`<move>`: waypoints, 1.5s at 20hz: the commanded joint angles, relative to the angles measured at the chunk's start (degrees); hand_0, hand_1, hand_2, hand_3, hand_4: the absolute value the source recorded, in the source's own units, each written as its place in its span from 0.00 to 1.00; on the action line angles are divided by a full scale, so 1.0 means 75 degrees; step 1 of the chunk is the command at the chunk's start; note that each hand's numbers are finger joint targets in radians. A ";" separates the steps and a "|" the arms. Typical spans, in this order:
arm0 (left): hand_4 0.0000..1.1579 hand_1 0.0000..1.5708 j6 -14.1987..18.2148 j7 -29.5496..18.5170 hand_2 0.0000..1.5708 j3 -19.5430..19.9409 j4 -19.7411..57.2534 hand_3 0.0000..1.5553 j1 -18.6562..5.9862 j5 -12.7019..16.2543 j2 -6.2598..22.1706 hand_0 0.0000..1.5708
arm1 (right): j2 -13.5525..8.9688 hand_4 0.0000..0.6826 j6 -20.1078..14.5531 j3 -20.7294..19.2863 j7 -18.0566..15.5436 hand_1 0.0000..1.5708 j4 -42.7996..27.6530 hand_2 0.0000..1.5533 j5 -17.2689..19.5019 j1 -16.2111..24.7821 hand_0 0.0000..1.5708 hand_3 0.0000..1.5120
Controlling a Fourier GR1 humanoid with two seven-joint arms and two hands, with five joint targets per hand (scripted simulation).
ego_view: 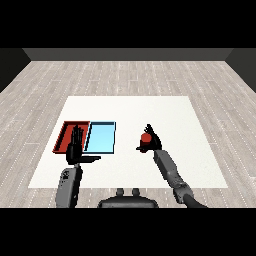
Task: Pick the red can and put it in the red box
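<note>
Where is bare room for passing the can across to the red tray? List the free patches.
Free: the table strip beyond both trays, and the gap between the blue tray and right hand open around the red can. Crowded: the red tray, under the left hand.

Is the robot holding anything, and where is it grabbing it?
Not yet. The right hand is open around the side of the red can. The left hand holds nothing.
</note>
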 commanded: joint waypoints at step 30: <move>0.00 0.00 0.0279 0.0396 0.00 -0.0850 -0.0067 0.00 -0.0139 -0.0388 -0.0368 0.00 | -0.0448 0.91 -0.2604 0.1525 0.0924 0.91 -0.2737 0.92 0.0434 0.0508 0.91 0.91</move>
